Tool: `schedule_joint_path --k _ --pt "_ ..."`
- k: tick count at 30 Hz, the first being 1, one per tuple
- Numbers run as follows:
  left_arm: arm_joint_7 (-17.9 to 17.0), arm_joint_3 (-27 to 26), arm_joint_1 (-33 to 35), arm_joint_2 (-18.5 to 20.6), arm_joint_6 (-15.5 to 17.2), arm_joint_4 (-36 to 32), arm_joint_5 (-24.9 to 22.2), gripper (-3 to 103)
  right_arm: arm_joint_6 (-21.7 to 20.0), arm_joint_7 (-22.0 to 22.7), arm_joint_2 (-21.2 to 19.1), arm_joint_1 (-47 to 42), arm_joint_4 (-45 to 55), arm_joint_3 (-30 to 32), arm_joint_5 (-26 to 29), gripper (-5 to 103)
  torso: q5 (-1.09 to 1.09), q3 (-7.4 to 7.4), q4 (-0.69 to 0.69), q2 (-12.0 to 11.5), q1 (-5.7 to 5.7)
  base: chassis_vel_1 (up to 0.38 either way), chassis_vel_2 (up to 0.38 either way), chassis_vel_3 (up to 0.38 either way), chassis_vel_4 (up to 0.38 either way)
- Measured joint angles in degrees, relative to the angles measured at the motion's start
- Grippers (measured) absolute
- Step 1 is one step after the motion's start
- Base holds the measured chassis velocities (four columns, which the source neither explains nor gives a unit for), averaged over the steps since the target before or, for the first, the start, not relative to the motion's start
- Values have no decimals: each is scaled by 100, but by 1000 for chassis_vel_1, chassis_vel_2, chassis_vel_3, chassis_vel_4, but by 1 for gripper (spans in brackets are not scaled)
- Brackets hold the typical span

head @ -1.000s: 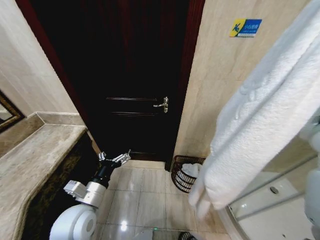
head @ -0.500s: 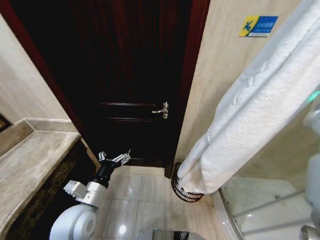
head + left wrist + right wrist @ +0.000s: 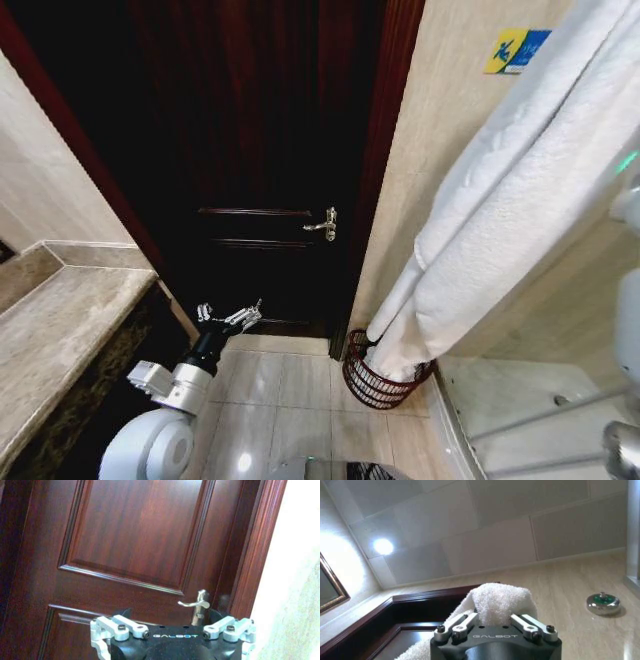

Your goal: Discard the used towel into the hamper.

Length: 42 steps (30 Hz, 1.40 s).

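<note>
1. Dark wooden door (image 3: 260, 150); tiled floor (image 3: 290, 400).
2. Hamper (image 3: 375, 380) stands beside the door frame.
3. Right gripper (image 3: 495, 624) clamps the towel (image 3: 520, 220), whose lower end reaches into the hamper.
4. Left gripper (image 3: 228, 316) is spread open, empty, low before the door.

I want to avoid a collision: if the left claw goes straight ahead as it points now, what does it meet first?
Probably the dark wooden door, near its handle; the left claw points straight at it, though depth is unclear.

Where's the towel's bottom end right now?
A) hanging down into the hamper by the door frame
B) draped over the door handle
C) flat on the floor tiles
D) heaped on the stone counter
A: in the head view the white towel hangs down with its lower end inside the hamper, while the right gripper is clamped on its upper part.
</note>
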Motion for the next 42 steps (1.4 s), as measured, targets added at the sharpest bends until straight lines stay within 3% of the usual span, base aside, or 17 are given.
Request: schedule_joint_path --k 15,27,42 --pt "0 0 0 0 0 0 0 100 435 -66 442 -555 -414 45 -308 12 1 1 0 0 3 0 0 0 0" --pt "0 0 -1 0 0 0 0 100 515 -58 755 -914 -583 -38 -640 12 1 1 1 0 3 0 0 0 0" --pt "0 0 0 0 0 0 0 100 1054 -219 1252 -2299 -687 139 -905 12 1 1 0 0 2 0 0 0 0"
